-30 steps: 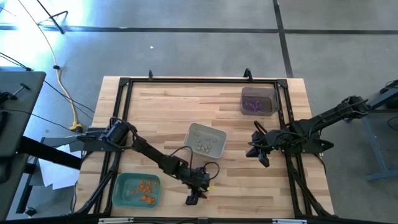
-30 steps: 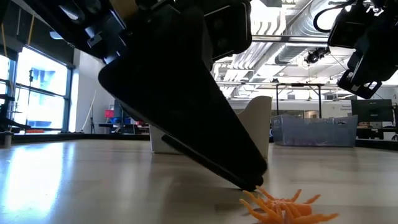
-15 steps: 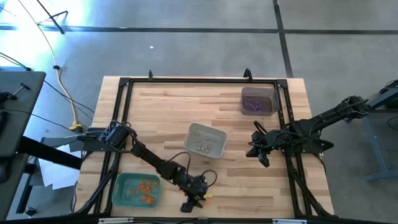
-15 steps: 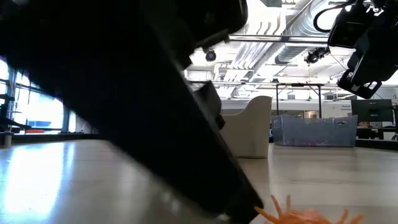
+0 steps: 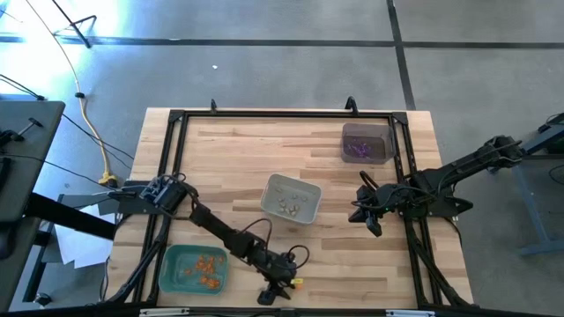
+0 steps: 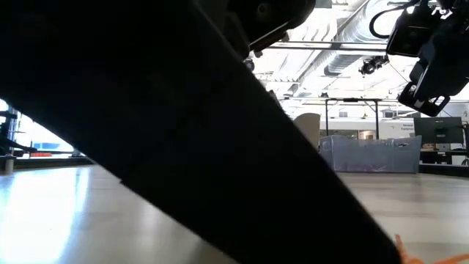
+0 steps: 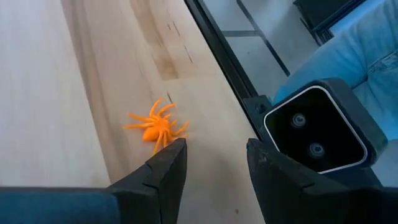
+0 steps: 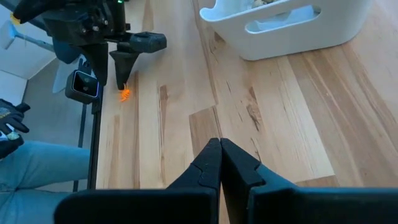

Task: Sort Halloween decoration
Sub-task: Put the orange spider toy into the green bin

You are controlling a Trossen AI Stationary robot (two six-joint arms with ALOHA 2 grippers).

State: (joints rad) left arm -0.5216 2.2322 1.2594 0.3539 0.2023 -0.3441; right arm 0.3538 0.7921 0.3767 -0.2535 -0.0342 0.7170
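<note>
Since a second ago my left gripper (image 7: 211,163) has slid toward the table's near edge, fingers spread beside the orange spider (image 7: 157,127); it looks featherlight, with bendy legs, so I'd pinch its body.

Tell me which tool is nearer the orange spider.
Left. The left tool hovers open right beside the orange spider, not holding it. The right tool, shut, waits far across the table.

table (image 5: 238,150): pale wood planks, black frame along its edges; green tray (image 5: 167,275): near front-left corner; grey tray (image 5: 284,185): mid-table; dark tray (image 5: 366,133): back right; yellow cable (image 5: 91,132): on floor, left of table
</note>
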